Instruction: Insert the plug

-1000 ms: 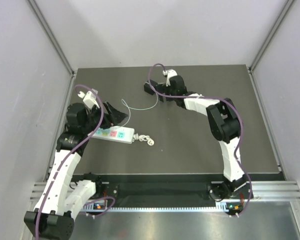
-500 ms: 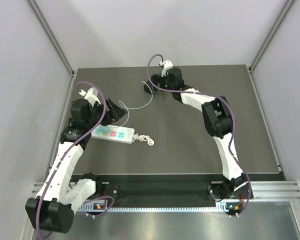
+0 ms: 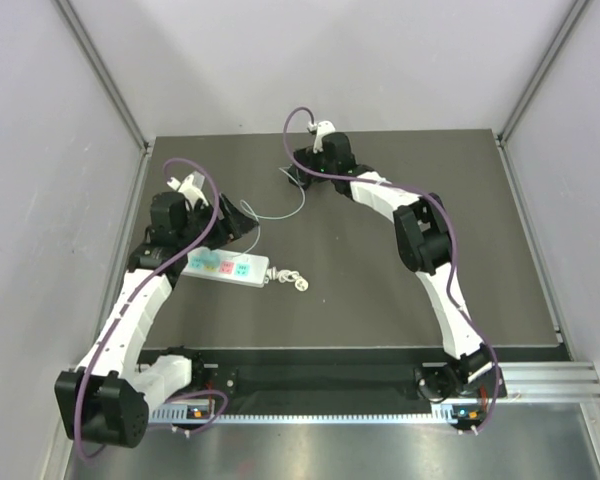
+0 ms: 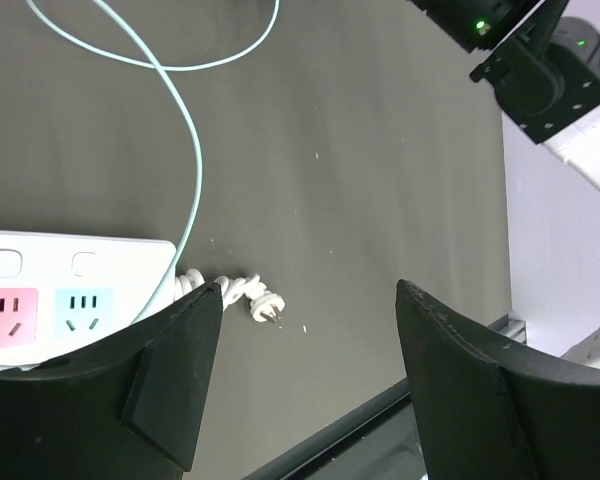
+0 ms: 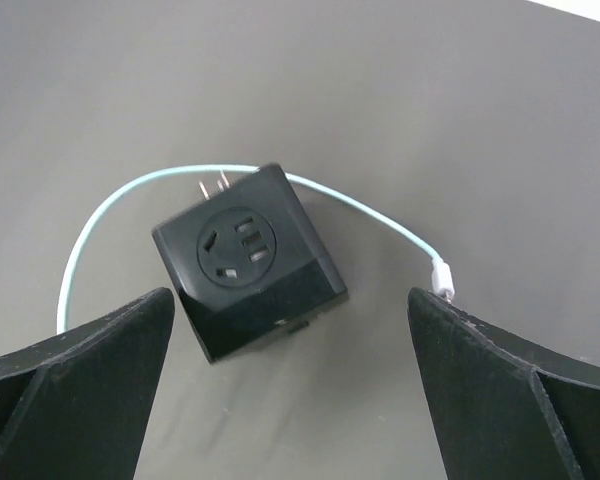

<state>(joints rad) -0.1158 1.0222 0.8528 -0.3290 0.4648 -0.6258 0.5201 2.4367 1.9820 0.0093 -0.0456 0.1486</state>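
Note that the right gripper [image 5: 290, 300] is released: its fingers [image 5: 85, 385] stand wide apart, with the plug [image 5: 250, 262] lying on the table [image 5: 460, 130] between them and touching neither. The plug rests at the far middle of the table, socket face up, prongs showing at its top edge in the right wrist view. A separate pale wire [image 5: 100, 215] curves past the prongs. The left gripper [image 4: 310, 300] is likewise spread, positioned over the power strip [image 4: 70, 300] end and the coiled white cord [image 4: 245, 293].
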